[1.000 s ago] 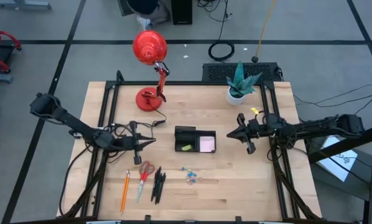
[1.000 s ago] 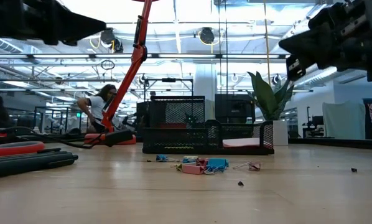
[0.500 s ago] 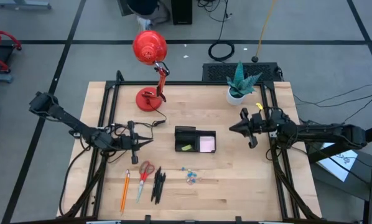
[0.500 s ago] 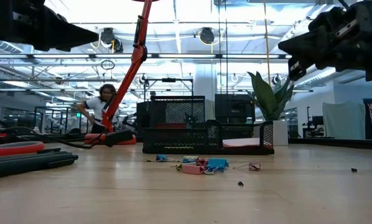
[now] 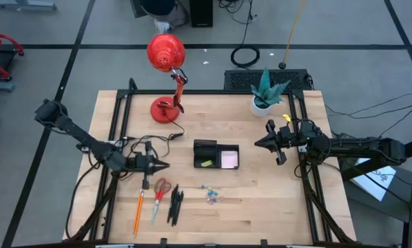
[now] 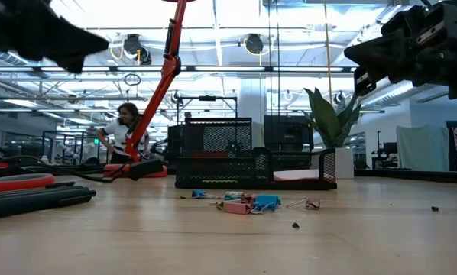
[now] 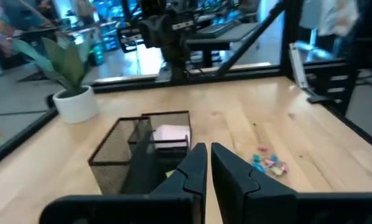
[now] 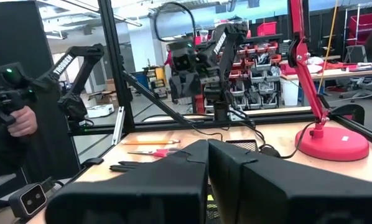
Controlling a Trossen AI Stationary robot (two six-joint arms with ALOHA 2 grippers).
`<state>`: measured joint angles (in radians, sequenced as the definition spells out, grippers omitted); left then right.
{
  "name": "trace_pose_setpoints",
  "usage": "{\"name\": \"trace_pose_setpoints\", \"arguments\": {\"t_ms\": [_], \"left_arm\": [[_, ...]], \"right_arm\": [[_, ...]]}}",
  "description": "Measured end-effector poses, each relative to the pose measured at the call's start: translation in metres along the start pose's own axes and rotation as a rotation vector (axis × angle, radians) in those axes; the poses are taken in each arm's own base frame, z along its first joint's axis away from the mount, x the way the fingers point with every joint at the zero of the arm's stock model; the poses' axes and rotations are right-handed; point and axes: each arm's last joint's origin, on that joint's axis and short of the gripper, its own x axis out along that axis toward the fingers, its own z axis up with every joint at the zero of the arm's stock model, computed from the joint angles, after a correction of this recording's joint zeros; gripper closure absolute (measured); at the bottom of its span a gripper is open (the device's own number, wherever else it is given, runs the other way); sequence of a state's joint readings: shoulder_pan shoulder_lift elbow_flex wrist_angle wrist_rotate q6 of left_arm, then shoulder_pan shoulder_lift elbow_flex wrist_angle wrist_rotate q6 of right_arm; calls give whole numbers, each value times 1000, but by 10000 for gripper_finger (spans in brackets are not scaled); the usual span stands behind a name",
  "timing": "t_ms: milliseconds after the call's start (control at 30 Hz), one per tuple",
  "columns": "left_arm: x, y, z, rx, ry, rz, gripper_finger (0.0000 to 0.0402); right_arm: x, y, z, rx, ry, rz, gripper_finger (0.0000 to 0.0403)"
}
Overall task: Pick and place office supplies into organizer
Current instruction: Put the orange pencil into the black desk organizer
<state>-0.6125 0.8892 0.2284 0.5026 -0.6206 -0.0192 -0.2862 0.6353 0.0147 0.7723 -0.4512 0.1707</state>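
Left tool [image 5: 161,165] nearly clenched, empty above scissors [image 5: 159,194]: spread fingers first, drop straight on handles; right tool [image 5: 260,143] clenched, idle beside organizer [image 5: 216,155].

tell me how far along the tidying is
Done: a pink sticky-note pad and a yellow-green piece sit in the black organizer. In hand: nothing; the left gripper hovers near the scissors, the right gripper waits shut. Left: pencil, scissors, pens and clips on the table.

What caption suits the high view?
Left end effector above scissors; organizer mid-table; right end effector waiting beside it.
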Motion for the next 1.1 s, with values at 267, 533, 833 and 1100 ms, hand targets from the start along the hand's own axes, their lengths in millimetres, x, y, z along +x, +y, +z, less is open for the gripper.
{"name": "trace_pose_setpoints", "arguments": {"t_ms": [267, 533, 833, 1100], "left_arm": [[4, -47, 71, -86, 252, 127, 371], [8, -79, 86, -452, 565, 157, 371], [17, -113, 50, -715, 852, 208, 371], [23, -133, 11, -895, 1254, 343, 369]], "right_arm": [[0, 0, -1, 5, 9, -4, 398], [0, 0, -1, 4, 7, -5, 388], [0, 0, -1, 3, 6, -5, 384], [0, -1, -2, 10, 20, -8, 371]]}}
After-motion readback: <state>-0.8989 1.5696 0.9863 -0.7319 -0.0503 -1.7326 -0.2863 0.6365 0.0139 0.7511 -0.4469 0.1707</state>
